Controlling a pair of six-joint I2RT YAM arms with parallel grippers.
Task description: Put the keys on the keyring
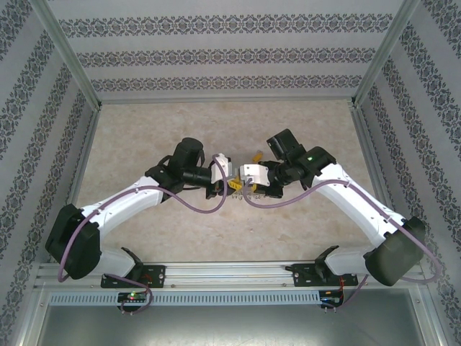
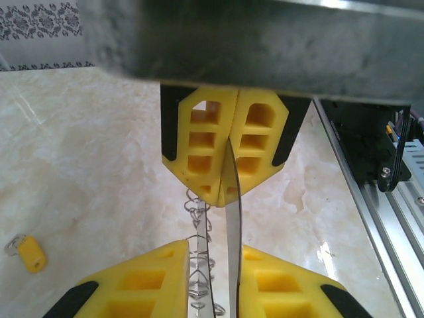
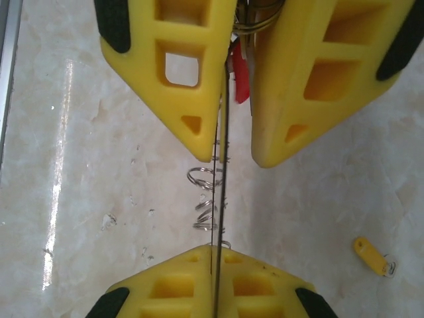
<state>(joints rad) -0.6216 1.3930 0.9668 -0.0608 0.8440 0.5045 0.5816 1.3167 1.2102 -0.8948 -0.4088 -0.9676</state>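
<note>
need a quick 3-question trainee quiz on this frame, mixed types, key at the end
1. True or false: the yellow key lies loose on the table, apart from both tools.
2. What sits between the fingers of the left tool? A. the red key B. a pale key C. nothing
3. Fill in: the right tool is shut on the thin metal band of the ____.
Key: 1 true; 2 A; 3 keyring.
</note>
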